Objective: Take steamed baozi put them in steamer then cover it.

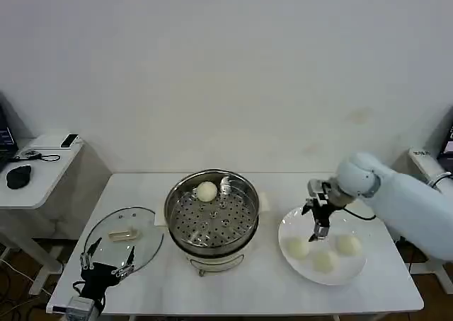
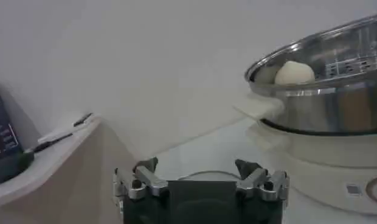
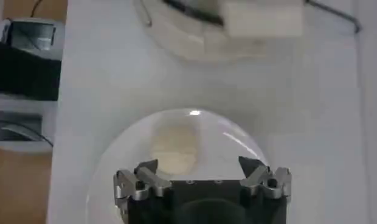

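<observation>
The table (image 1: 233, 293) carries everything, and on it the steamer (image 1: 211, 209) stands in the middle, open, with one steamed baozi (image 1: 207, 191) already on its perforated tray at the far side; to its left, near the left edge, the cover (image 1: 122, 237) lies flat on the table, still off the pot; to its right the white plate (image 1: 289, 225) holds three more buns in a loose cluster.

The right gripper (image 1: 320, 228) hangs over that plate with its jaws spread and nothing between them; the nearest bun (image 1: 297, 247) lies just to the left of and nearer than the fingertips, the other two (image 1: 325, 260) (image 1: 348, 244) nearer still and to the right; in the right wrist view a bun (image 3: 173, 148) sits just beyond the open fingers and toward one side rather than centred. The buns are round, so no long axis matters; the coming move seems to turn on shifting slightly over that bun and descending.

The left gripper (image 1: 107, 266) waits at the near left, jaws open and empty, just beside the cover's near rim; it is clearly the arm nearer the lid.
</observation>
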You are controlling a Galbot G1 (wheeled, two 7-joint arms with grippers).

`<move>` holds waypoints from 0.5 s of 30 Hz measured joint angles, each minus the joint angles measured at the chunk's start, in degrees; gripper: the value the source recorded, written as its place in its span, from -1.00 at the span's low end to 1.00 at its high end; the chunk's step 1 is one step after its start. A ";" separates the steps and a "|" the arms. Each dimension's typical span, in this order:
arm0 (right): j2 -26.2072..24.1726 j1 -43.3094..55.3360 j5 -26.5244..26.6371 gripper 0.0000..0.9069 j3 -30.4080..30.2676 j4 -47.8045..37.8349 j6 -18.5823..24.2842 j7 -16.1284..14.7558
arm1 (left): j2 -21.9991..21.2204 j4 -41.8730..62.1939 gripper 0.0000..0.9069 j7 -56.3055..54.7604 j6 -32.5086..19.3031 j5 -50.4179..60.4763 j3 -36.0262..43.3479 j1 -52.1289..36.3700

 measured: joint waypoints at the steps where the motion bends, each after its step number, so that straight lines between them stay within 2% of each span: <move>1: 0.15 -0.42 -0.23 1.00 0.01 -0.21 -0.05 0.04 | 0.00 0.00 1.00 -0.01 -0.01 0.01 -0.03 0.05; 15: 2.77 -4.30 -2.81 1.00 -0.42 -3.05 0.29 0.72 | 0.02 0.78 1.00 0.00 -0.04 0.16 -0.22 -0.31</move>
